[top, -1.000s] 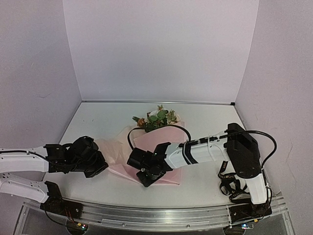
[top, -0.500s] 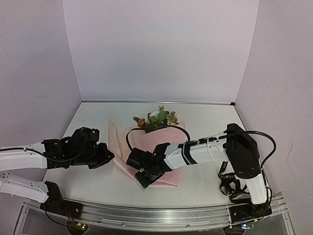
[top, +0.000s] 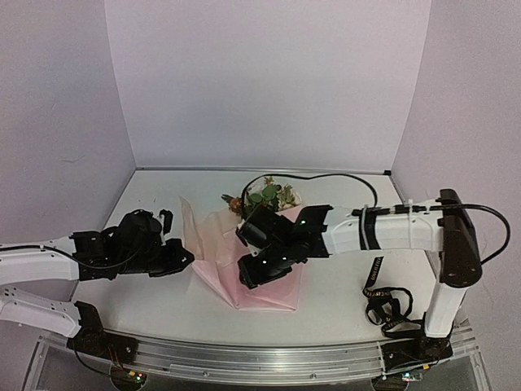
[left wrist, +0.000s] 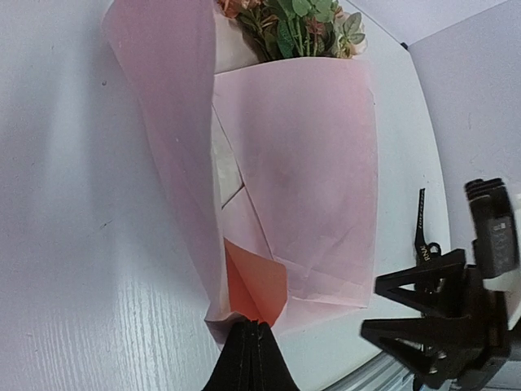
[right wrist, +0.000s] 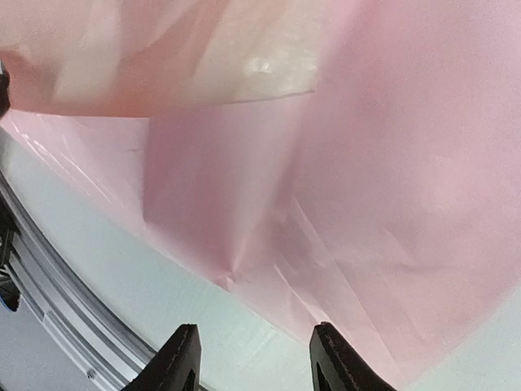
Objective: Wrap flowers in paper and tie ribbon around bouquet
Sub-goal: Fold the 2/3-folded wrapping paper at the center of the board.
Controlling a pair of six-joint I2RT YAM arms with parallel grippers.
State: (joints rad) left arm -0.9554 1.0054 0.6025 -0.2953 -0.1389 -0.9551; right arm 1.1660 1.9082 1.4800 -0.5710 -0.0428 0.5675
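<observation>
My left gripper (left wrist: pixel 248 326) pinches a corner of the paper (left wrist: pixel 301 163); the right gripper (right wrist: pixel 252 358), parted and empty, should pin the fold while I pull across.

Here's the white tabletop (top: pixel 163 195), flat and matte, running back to a thin dark seam where it meets the back wall (top: pixel 260 81). That wall is plain and pale lilac. The left wall (top: pixel 49 122) and right wall (top: pixel 472 106) close in at an angle, the same pale shade, and box the scene on three sides. Along the near edge runs a grooved metal rail (top: pixel 269 358), silvery and slightly curved in the overhead view. Two small lights glow on it, one near the left end (top: pixel 138 377) and one near the right (top: pixel 407 376). Up close from the left wrist, the tabletop shows a faint wood grain.
</observation>
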